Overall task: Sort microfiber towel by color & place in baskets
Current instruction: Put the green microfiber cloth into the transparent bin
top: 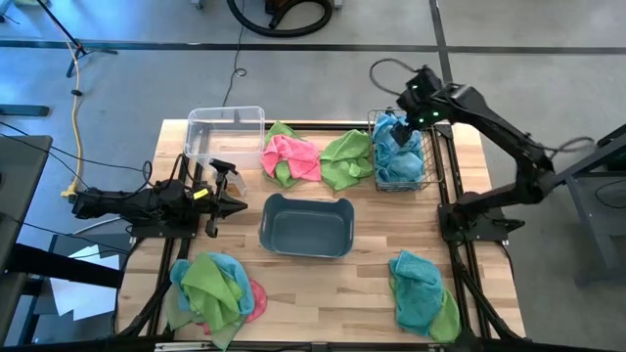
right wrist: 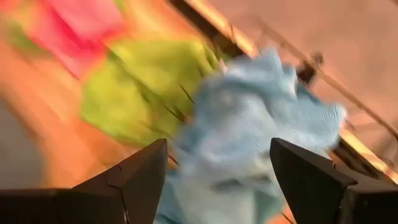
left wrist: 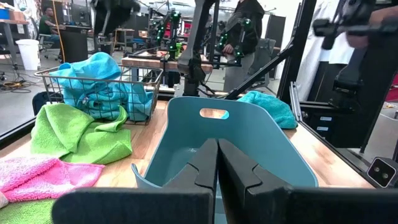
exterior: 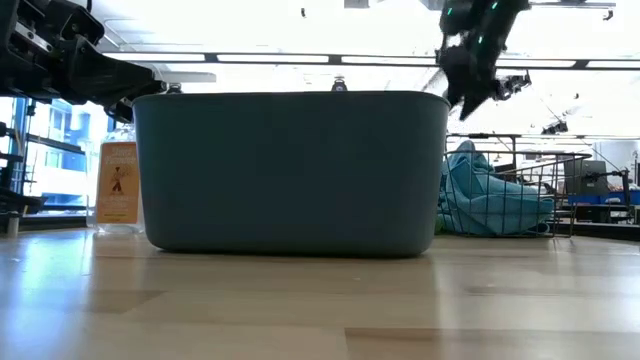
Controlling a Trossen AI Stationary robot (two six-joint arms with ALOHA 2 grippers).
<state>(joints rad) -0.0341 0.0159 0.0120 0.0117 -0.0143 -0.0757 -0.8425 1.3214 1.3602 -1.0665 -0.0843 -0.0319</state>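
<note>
Baskets first: you have three of them on the tabletop point(top: 303, 274). The dark wire-mesh basket point(top: 423, 176) stands at the far right side and holds a bunched blue towel point(top: 396, 147), which rises above its rim. The clear plastic bin point(top: 225, 127) at the far left side looks empty. The grey-blue tub point(top: 306, 225) in the middle shows mostly its bare inner wall in the left wrist view.

Your right hand point(top: 416, 110) hangs just above the wire-mesh basket and the blue towel. In the right wrist view its two fingers point(right wrist: 140, 177) stand partly open, with the towel below them showing in the gap, not gripped.

Your left hand point(top: 230, 202) hovers well above the table at the left side, pointing at the grey-blue tub, and its fingers are pressed together, clenched on nothing.

Between the clear bin and the wire-mesh basket you see a pink towel point(top: 293, 156) on a green one, and another green towel point(top: 347, 158) touching the basket's side. A mixed pile of green, blue and pink towels point(top: 213, 288) lies at the near left corner. A teal and green pile point(top: 423, 291) lies at the near right.
</note>
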